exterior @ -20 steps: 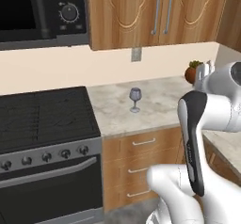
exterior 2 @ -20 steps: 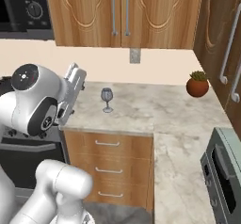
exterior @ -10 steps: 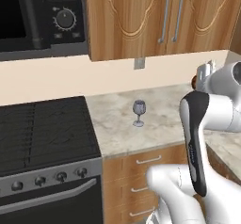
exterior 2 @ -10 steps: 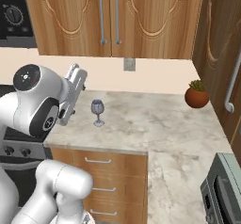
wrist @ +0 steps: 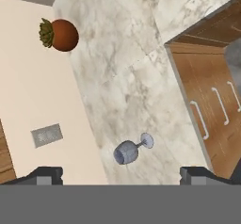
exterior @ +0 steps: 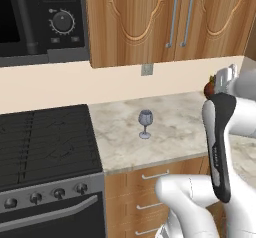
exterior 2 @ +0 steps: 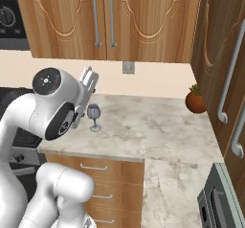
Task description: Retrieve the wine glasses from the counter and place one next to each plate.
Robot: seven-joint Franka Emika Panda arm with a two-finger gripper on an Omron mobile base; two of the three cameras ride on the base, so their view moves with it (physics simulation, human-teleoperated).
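Observation:
One wine glass (exterior: 145, 123) (exterior 2: 94, 117), small and grey-blue with a thin stem, stands upright on the beige marble counter (exterior: 170, 134) (exterior 2: 158, 126), a little right of the stove. In the hand view the wine glass (wrist: 129, 151) sits between and just above my two dark fingertips. My gripper (wrist: 121, 176) is open, held high over the counter (wrist: 122, 77) and apart from the glass, with nothing between its fingers. The hand (exterior 2: 89, 81) hovers just left of the glass in the right base view. The plates are out of view.
A black stove (exterior: 45, 147) borders the counter on the left, with a microwave (exterior: 35, 22) above it. A potted plant (exterior 2: 195, 100) (wrist: 59, 35) stands in the back right corner. Wooden wall cabinets (exterior 2: 105, 16) hang overhead, and drawers (wrist: 212, 100) run below the counter edge.
The whole scene has shifted down and grown in both base views, so the base has driven closer to the counter. The glass has not moved on the counter. The gripper stays open.

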